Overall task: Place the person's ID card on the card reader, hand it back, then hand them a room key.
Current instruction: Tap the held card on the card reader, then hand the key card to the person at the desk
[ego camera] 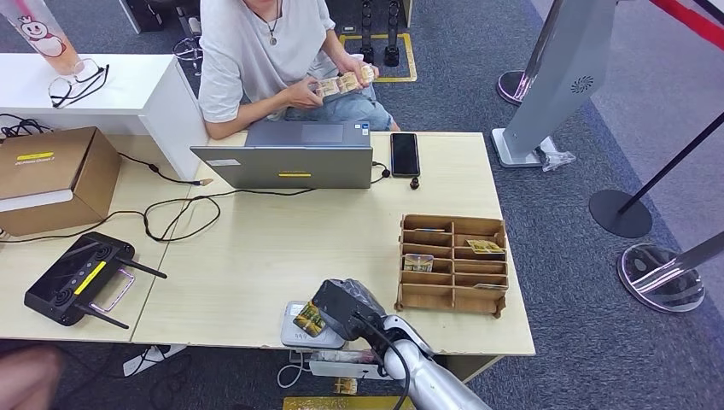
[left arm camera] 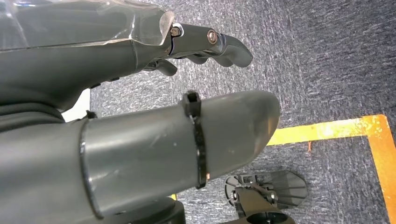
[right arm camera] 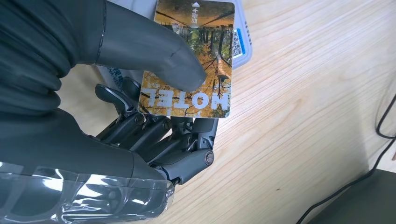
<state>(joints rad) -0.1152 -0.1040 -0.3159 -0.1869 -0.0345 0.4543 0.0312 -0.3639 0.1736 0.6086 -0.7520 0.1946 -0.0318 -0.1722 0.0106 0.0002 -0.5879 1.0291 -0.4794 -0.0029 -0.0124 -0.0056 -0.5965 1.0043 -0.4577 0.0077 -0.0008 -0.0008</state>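
Light wood table [ego camera: 256, 256]: laptop [ego camera: 294, 158], phone [ego camera: 405, 154], wooden organizer [ego camera: 452, 263], card reader [ego camera: 294, 329], controller [ego camera: 81, 278], cardboard box [ego camera: 51, 179].

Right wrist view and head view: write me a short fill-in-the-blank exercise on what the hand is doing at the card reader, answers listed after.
1. The right hand holds a card printed with the word ____.
2. The card sits over the white card reader, near the table's ____ edge.
3. The wooden organizer stands to the robot's ____ of the reader.
4. The person across the table sits behind an open ____.

Missing words: HOTEL; near; right; laptop
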